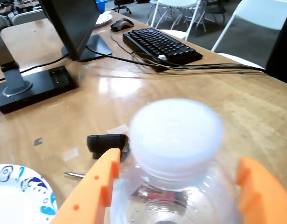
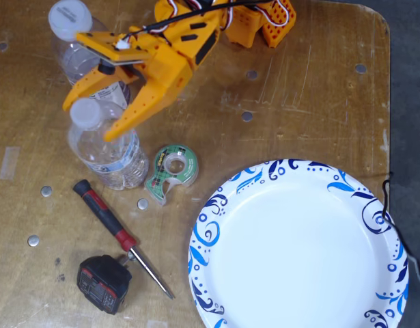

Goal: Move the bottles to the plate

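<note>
Your orange gripper (image 2: 90, 121), jaws spread and holding nothing, straddles the nearer of 2 bottles (image 2: 107, 150) standing on the table (image 2: 312, 89), both well apart from the empty plate (image 2: 298, 253); closing and lifting look next.

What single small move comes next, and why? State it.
Probably close the hand on the nearer water bottle. In the wrist view its orange fingers already flank the bottle just under the white cap, with gaps on both sides, and the paper plate is empty.
</note>
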Robot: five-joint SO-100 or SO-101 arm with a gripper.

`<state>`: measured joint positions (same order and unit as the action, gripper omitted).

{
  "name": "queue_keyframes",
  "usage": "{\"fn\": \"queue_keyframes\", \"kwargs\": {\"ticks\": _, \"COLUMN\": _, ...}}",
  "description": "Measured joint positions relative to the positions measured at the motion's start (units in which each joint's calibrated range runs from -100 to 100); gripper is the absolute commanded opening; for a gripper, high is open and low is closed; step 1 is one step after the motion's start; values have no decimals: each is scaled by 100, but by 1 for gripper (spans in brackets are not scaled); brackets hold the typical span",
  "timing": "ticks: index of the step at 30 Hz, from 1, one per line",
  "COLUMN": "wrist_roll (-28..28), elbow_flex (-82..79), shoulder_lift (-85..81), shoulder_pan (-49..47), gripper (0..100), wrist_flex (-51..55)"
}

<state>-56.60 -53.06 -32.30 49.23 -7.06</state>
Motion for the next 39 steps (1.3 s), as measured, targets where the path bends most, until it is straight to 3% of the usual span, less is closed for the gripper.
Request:
{"fn": "queue_keyframes", "kwargs": {"ticks": 14, "wrist_roll": 162, "elbow_flex": 27, "shoulder_lift": -76, "shoulder_pan": 237, "gripper": 11, "wrist_flex": -34}}
{"fn": "queue_keyframes", "kwargs": {"ticks": 22, "wrist_roll": 162, "elbow_flex": 27, "shoulder_lift": -76, "shoulder_pan": 128, "gripper": 27, "wrist_flex": -34}}
{"fn": "queue_keyframes", "kwargs": {"ticks": 39, "wrist_roll": 156, "elbow_flex": 27, "shoulder_lift": -76, "shoulder_pan": -55, "gripper": 27, "wrist_flex": -383}}
